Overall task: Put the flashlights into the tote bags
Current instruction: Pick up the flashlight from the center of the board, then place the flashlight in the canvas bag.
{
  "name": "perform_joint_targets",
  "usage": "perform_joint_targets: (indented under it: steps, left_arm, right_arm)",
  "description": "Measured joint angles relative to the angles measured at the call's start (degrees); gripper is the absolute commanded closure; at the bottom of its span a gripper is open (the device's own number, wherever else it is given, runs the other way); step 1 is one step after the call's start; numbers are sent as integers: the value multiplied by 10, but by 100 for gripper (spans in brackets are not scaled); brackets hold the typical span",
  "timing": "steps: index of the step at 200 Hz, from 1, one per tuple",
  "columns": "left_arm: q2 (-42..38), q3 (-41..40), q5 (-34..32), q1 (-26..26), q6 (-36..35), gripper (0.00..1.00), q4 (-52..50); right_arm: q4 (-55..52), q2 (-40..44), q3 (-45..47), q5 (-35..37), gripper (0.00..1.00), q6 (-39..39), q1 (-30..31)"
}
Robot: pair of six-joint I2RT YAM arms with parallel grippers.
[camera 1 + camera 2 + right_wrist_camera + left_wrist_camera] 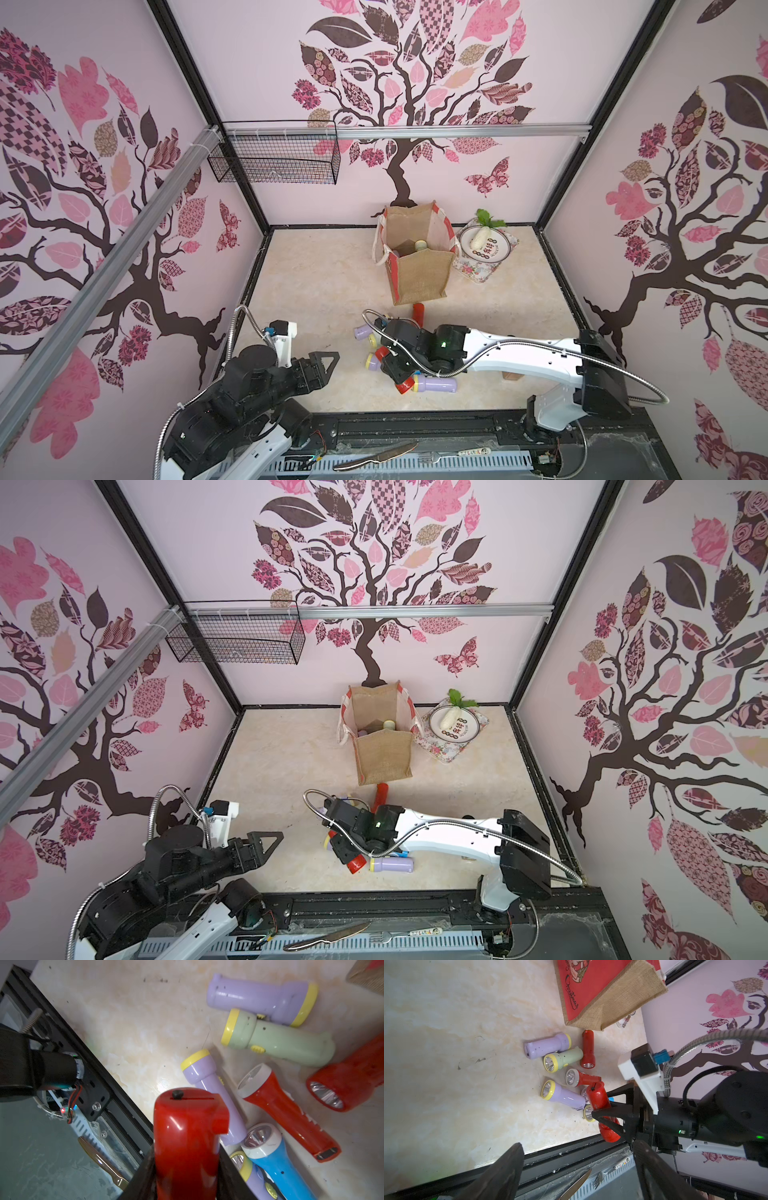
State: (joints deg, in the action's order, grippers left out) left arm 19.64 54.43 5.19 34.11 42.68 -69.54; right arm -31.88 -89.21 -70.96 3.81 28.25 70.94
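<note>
The right gripper (pixel 600 1104) clamped a red flashlight (pixel 187 1136) around its body, over a cluster of loose flashlights (pixel 562 1058) lying on the marbled tabletop (pixel 316 282), a blue flashlight (pixel 276 1161) among them. The left gripper (pixel 326 365) hung empty near the table's front edge, jaws spread wide. The burlap tote bag (pixel 419 274) stood upright toward the back wall, a pale green flashlight (pixel 421 245) already inside.
</note>
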Motion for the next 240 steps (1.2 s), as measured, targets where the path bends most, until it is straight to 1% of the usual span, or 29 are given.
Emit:
perform_joint_targets:
  steps: [22, 37, 53, 72, 103, 136, 162, 188, 209, 240]
  left_arm:
    - [2, 15, 2, 0, -25, 14, -6]
    - [12, 26, 5, 0, -38, 13, -8]
    - [31, 39, 10, 0, -53, 11, -7]
    - [60, 54, 10, 0, -67, 2, -6]
    - [109, 89, 9, 0, -85, 2, -3]
    - [165, 140, -2, 0, -111, 2, -1]
    - [212, 178, -7, 0, -125, 2, 4]
    - [257, 217, -10, 0, -137, 2, 6]
    - [288, 241, -13, 0, -146, 2, 7]
    - [315, 252, -16, 0, -152, 2, 8]
  right_arm:
    - [-19, 15, -48, 33, 100, 2, -9]
    - [-36, 23, -87, 51, 100, 1, -27]
    - [-51, 26, -135, 69, 100, -10, -56]
    - [-64, 25, -188, 80, 100, -30, -94]
    - [-96, 4, -309, 74, 100, -78, -165]
    - [-108, -65, -445, 49, 100, -127, -239]
    - [-132, -155, -559, 26, 100, -158, -282]
    - [-145, -235, -650, 6, 100, -178, -317]
    - [-148, -285, -700, -10, 100, -185, -340]
    - [-141, -328, -721, -28, 100, -195, -368]
